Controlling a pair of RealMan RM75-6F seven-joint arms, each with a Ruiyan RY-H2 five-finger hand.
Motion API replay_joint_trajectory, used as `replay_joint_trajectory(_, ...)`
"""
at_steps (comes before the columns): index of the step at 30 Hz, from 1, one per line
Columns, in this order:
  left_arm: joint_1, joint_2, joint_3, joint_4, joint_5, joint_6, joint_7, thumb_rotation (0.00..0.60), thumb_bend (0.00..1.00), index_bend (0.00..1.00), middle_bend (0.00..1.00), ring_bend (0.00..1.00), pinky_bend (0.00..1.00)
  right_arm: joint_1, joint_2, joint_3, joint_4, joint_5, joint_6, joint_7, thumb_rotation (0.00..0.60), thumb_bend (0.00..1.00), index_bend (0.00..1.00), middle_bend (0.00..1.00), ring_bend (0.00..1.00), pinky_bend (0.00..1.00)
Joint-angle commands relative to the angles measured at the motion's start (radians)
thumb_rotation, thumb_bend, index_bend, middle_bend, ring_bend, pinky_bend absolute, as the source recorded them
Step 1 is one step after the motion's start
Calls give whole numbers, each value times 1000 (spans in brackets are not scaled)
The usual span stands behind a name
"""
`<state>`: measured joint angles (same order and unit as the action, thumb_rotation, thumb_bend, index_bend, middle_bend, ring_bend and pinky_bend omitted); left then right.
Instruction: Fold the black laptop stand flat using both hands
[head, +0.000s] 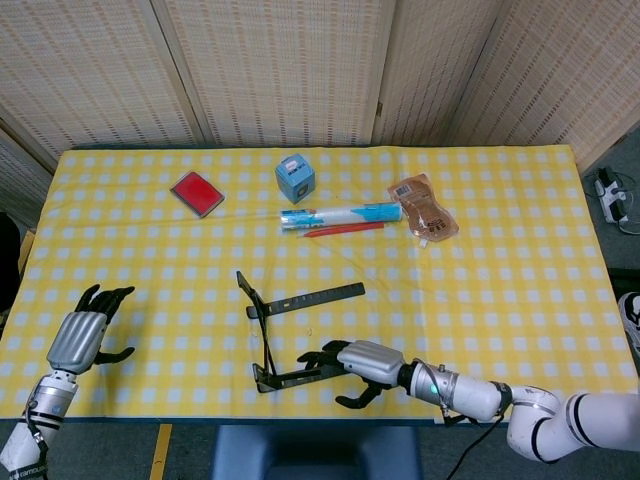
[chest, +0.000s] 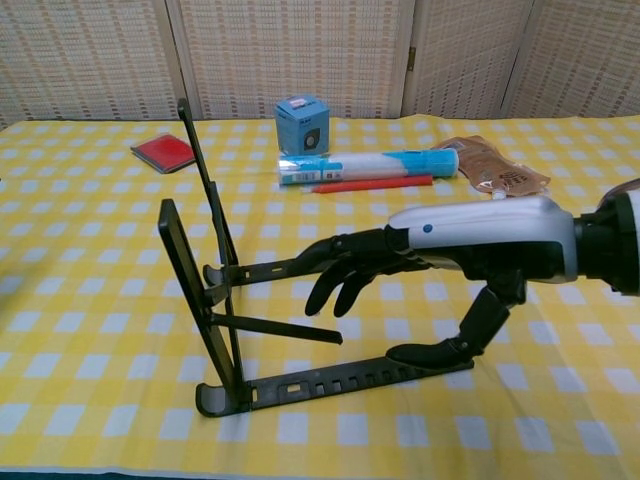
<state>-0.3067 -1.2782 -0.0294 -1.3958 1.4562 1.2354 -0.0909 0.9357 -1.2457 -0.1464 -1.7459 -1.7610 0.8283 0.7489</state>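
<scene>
While the black laptop stand (chest: 230, 330) sits unfolded near the tabletop's (head: 520, 250) front edge, my right robot hand (chest: 470, 255) hovers over its near base rail, fingers spread, thumb at the rail, gripping nothing; my left robot hand (head: 85, 330) rests open, well apart, far left.

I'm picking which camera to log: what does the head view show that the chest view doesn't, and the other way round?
Head view only: the left hand, open and apart from the stand, and the whole table. Chest view only: the stand's raised arms seen side-on, and the right hand's thumb by the near rail. Both: stand, right hand, blue box, red card, tube, pouch.
</scene>
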Motion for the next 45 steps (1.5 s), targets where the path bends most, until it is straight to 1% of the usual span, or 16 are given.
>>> replay_joint_trajectory(1,0,-2,0,1,0,0,-1,600,193,142,189,179,66,3,4,-7,-9,-7,0,-3,600,473,106,219,204,95)
replay_joint_trajectory(6,0,-4,1,2,1,0,1,600,193,141,189,179,66,11,-14,-9,-3,2,-20,-13,600,474,106,220,204,95)
replay_joint_trajectory(15,3,-6,3,7,-1,-1,-3,600,194,140,189,179,66,25,-83,10,34,40,-56,-29,600,475,106,220,204,95)
replay_joint_trajectory(36,8,-13,9,15,11,8,-6,600,193,139,190,179,66,45,-256,40,151,90,-90,-18,600,475,106,215,198,95)
replay_joint_trajectory(45,13,-10,12,14,16,15,-9,600,193,139,190,179,66,50,-299,50,180,108,-98,-21,600,476,106,214,197,95)
